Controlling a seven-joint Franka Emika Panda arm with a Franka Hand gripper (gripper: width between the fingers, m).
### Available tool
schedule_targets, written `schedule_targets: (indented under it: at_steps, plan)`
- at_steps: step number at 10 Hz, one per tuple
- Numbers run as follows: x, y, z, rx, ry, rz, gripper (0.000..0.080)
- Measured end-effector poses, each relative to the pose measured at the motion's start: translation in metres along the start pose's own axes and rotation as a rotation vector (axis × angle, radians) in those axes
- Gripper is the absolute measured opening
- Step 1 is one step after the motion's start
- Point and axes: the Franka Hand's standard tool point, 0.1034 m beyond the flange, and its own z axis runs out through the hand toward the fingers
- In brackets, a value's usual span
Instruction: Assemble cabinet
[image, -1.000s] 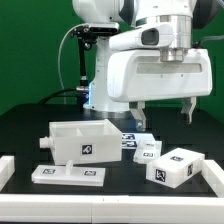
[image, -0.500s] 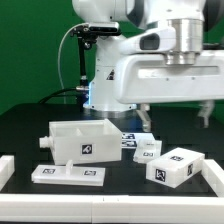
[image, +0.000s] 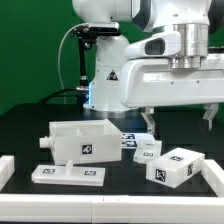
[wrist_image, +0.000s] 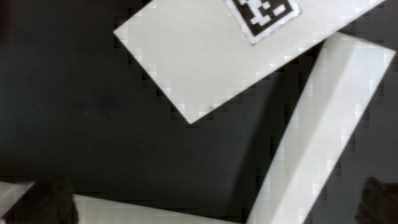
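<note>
The cabinet lies in loose white parts on the black table. The open box body stands at the exterior view's left. A flat panel lies in front of it. A small block and a tagged block lie to the right. My gripper hangs open and empty above and behind the two blocks, touching nothing. In the wrist view a white tagged face lies below the gripper, beside a long white bar. I cannot tell which part the face belongs to.
The marker board lies flat behind the small block. A low white rail borders the table's front, with ends at the left and right. The robot pedestal stands at the back.
The gripper has moved toward the exterior view's right and a little down, staying open. The cabinet parts have not moved.
</note>
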Motion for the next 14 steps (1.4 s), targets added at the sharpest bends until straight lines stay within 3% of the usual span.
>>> schedule_targets:
  at_steps: [2, 3, 6, 8, 12, 14]
  plan:
    - [-0.007, -0.008, 0.015, -0.007, -0.018, 0.193, 0.0797]
    - [-0.006, 0.0, 0.018, 0.007, 0.005, 0.175, 0.0797]
    - [-0.007, -0.002, 0.019, 0.008, 0.0, 0.171, 0.0797]
    - [-0.016, 0.006, 0.035, 0.009, -0.072, 0.355, 0.0797]
    - [-0.013, -0.001, 0.039, 0.009, -0.085, 0.385, 0.0797]
    - [-0.021, 0.005, 0.05, 0.017, -0.109, 0.437, 0.0797]
